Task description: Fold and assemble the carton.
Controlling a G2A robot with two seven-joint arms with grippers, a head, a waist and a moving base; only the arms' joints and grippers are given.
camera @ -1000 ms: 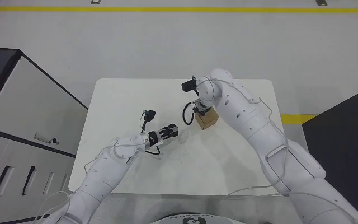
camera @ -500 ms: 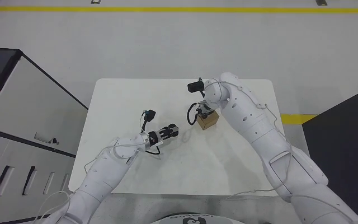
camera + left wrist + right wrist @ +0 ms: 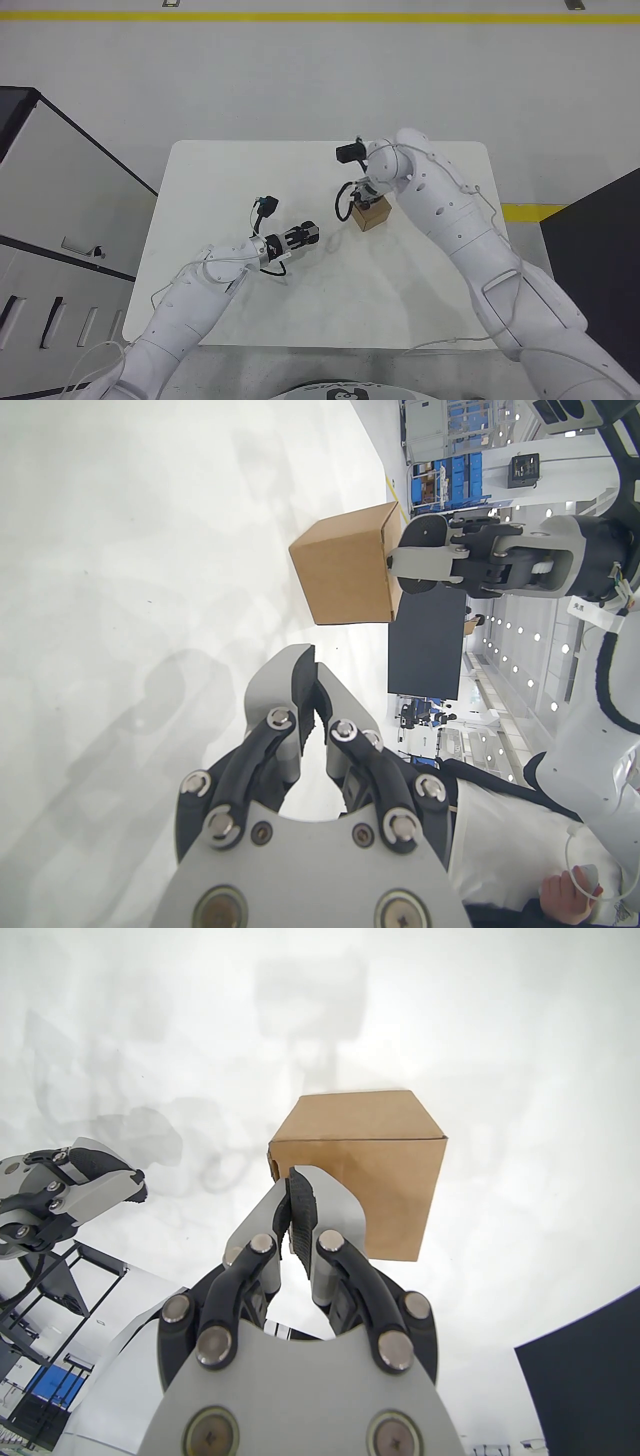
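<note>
As the right gripper (image 3: 291, 1184) (fingers together) meets the carton (image 3: 360, 1178) at its top edge, it should press squarely; the left gripper (image 3: 312, 672), fingers likewise together, hovers near.

White counter (image 3: 380, 290) on a pale grey floor (image 3: 300, 80). Beyond it, a yellow line (image 3: 320, 16) across the floor. To the right, a short yellow strip (image 3: 530, 212) beside a dark panel (image 3: 600, 260). Grey cabinet (image 3: 50, 200) to the left. Farther off, blue bins (image 3: 430, 485) on shelves, under rows of round ceiling lights (image 3: 520, 650).
</note>
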